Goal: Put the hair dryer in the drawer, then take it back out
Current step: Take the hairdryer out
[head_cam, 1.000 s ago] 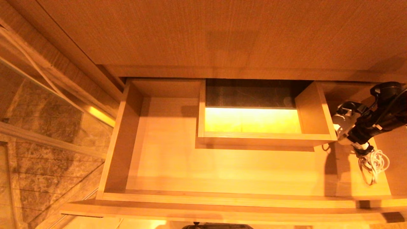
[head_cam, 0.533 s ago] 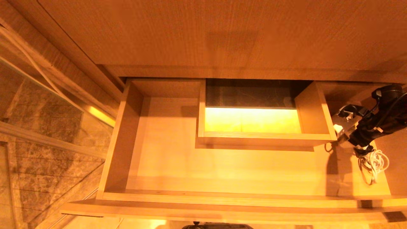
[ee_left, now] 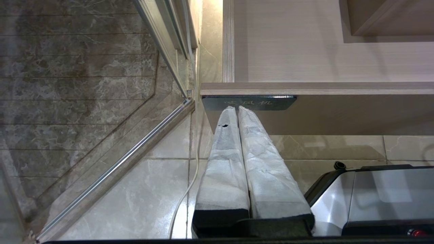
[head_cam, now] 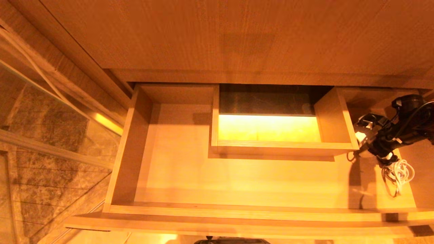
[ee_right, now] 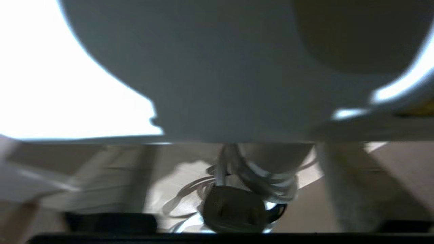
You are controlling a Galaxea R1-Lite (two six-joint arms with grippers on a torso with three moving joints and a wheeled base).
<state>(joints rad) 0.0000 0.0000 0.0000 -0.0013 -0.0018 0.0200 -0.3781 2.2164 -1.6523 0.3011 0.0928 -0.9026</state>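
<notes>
The light-wood drawer (head_cam: 129,152) stands pulled out under the countertop. The white hair dryer (head_cam: 360,136) lies in the drawer's far right part, mostly covered by my right gripper (head_cam: 366,139). Its bundled white cord (head_cam: 398,173) rests on the drawer floor just in front. In the right wrist view the hair dryer's body (ee_right: 220,67) fills the top, with the plug (ee_right: 234,210) and cord below; the fingers (ee_right: 346,183) stand wide apart on either side, clear of the handle. My left gripper (ee_left: 237,108) is shut and empty, parked below the drawer front's dark label plate (ee_left: 249,102).
A boxed rectangular cut-out (head_cam: 281,149) rises in the drawer's back middle, its wall close to the left of the hair dryer. The countertop (head_cam: 237,37) overhangs behind. A glass partition and marble wall (head_cam: 40,135) stand on the left. The robot's base (ee_left: 373,196) sits below the drawer front.
My right arm has shifted slightly and settled lower over the hair dryer, so less of its white body shows. The cord has stayed where it was.
</notes>
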